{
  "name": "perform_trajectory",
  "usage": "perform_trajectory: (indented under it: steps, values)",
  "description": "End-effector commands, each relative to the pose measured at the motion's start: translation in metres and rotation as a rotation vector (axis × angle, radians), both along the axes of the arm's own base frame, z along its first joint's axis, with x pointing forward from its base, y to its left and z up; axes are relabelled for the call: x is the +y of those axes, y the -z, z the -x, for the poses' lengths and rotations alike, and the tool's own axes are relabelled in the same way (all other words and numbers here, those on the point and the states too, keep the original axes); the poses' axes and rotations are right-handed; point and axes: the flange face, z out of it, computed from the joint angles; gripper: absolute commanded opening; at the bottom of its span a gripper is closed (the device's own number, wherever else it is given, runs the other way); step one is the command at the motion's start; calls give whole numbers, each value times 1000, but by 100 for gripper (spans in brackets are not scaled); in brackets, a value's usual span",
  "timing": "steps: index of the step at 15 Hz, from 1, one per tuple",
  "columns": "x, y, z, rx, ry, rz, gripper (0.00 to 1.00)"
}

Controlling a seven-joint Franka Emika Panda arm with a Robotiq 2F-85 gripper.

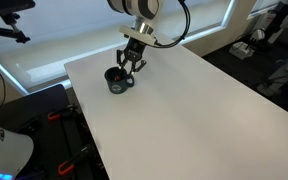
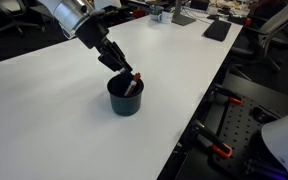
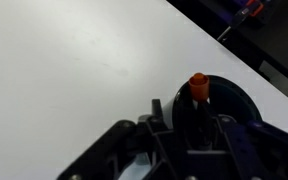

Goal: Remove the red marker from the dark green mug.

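Observation:
The dark green mug (image 1: 117, 81) stands on the white table near its edge and also shows in an exterior view (image 2: 125, 100). The red marker (image 2: 133, 85) leans inside it, its top sticking out over the rim. In the wrist view the marker's red end (image 3: 197, 86) rises from the mug (image 3: 242, 100). My gripper (image 1: 132, 66) is right above the mug, tilted, with its fingers close to the marker's top (image 2: 127, 72). In the wrist view the fingers (image 3: 192, 115) stand apart, so the gripper looks open.
The white table (image 1: 194, 110) stretches away from the mug in both exterior views (image 2: 54, 110). The table edge runs close past the mug (image 3: 269, 70). Desks, chairs and equipment stand beyond the table (image 2: 214, 25).

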Motion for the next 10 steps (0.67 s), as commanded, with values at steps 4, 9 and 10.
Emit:
perform_trajectory:
  steps: [4,9,10]
  values:
    - [22,-7,4,0,18,-1,96]
    - [30,-7,11,6,68,-4,100]
    - [30,-7,12,2,80,2,100]
